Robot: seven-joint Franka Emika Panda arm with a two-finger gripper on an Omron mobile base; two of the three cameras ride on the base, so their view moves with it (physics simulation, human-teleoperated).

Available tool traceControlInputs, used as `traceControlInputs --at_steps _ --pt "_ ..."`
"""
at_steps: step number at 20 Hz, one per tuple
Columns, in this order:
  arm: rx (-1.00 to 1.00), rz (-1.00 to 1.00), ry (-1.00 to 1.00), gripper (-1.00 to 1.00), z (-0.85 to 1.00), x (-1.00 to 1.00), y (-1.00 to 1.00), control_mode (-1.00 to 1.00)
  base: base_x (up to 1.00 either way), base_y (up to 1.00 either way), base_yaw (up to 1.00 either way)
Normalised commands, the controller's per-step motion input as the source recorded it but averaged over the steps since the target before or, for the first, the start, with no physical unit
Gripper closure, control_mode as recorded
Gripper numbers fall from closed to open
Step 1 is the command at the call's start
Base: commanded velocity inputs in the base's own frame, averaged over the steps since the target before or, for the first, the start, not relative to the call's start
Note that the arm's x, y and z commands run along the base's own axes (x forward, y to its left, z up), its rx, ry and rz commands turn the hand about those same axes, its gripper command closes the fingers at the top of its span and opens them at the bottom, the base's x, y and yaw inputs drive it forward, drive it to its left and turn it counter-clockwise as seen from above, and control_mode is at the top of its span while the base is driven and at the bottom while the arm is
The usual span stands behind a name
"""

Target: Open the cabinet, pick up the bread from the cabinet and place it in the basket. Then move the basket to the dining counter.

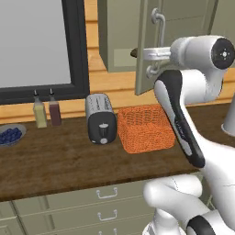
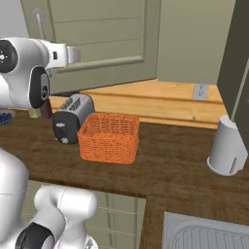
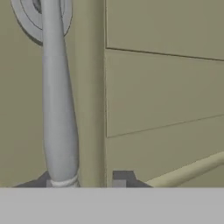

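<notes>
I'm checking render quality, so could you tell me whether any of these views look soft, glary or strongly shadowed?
Left base view: even light, no glare, faint shadow beside the toaster. Right base view: equally flat light, basket weave sharp. Hand view: the handle on the cabinet door sits very close, with soft edges; no glare.

Kitchen: wooden worktop (image 1: 55,160) with toaster (image 1: 101,118), drawers (image 1: 105,202) below, wall cabinet (image 1: 151,41), sink (image 2: 209,236).

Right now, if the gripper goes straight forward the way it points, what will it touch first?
Most likely the cabinet door: the gripper faces its panel closely, with the silver handle between its fingertips. Depth is hard to judge.
</notes>
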Motion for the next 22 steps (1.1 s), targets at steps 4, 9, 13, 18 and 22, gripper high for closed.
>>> traceControlInputs --at_steps 4,9,13,18,22 --pt "0.08 0.07 0.11 1.0 0.0 -1.0 -1.0 -1.0 0.0 0.0 0.0" --pt "0.04 0.06 0.11 1.0 -0.07 -0.88 -0.97 -1.0 0.0 0.0 0.0" --pt "0.01 0.0 0.07 -1.0 -0.01 -0.51 -0.68 -1.0 0.0 0.0 0.0" --pt "0.0 -0.02 0.03 -1.0 0.0 -0.33 -0.02 -1.0 0.0 0.0 0.0" --pt "-0.02 -0.16 0.0 -1.0 0.01 -0.61 0.04 -1.0 0.0 0.0 0.0"
